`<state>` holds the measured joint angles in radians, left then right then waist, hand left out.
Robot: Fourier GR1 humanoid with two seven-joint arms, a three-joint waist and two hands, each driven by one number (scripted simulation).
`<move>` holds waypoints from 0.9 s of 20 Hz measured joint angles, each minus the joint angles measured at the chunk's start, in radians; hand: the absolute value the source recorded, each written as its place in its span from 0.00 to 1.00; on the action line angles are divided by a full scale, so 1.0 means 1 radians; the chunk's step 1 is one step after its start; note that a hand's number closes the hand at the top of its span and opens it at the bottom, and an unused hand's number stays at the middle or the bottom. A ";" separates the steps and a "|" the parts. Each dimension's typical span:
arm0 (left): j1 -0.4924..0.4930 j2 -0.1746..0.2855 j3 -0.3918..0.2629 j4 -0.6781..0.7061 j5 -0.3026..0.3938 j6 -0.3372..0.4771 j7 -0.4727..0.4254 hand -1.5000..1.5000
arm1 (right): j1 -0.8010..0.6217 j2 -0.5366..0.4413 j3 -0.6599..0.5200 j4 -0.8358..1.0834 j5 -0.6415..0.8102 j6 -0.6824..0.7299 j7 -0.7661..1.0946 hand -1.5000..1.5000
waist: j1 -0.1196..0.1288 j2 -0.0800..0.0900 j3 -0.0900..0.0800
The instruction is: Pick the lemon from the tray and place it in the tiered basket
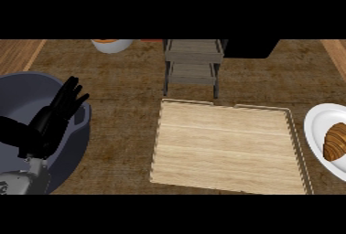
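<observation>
Black left hand (pixel 44 130) rests over the dark round bowl (pixel 30 93), fingers (pixel 70 93) straight and empty, so the pale wooden tray (pixel 226 146) is unobstructed; no lemon shows.

A large dark grey-blue pot (pixel 67 155) shows behind and below the fingers (pixel 67 98), resting on a brown, coarse-textured surface (pixel 121 82). Far to the right of the fingers, a white plate (pixel 316 119) carries a brown croissant (pixel 336 142). Above the fingers and slightly right, a white cup (pixel 112 45) is cut off. Farther right sits a black block (pixel 250 48).
</observation>
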<state>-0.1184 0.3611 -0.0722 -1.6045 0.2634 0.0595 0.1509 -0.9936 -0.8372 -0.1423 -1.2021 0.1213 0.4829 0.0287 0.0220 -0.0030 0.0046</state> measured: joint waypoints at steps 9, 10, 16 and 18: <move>-0.012 -0.015 -0.003 0.001 -0.016 0.002 0.025 0.50 | -0.257 0.188 0.113 0.079 0.054 -0.043 0.182 1.00 | 0.004 0.001 -0.001; -0.011 -0.022 -0.007 0.000 -0.021 0.006 0.025 0.50 | -0.279 0.211 0.121 0.089 0.060 -0.052 0.202 1.00 | 0.003 0.001 -0.001; -0.006 -0.025 0.001 -0.003 -0.028 -0.002 0.025 0.50 | -0.387 0.324 0.163 0.162 0.107 -0.095 0.291 1.00 | 0.000 0.000 0.000; 0.000 -0.028 0.002 -0.013 -0.034 0.003 0.031 0.50 | -0.401 0.351 0.172 0.180 0.122 -0.104 0.309 1.00 | -0.002 0.000 0.000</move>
<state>-0.1187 0.3328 -0.0704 -1.6173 0.2291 0.0629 0.1822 -1.3947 -0.4866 0.0295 -1.0217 0.2437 0.3787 0.3377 0.0201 -0.0028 0.0042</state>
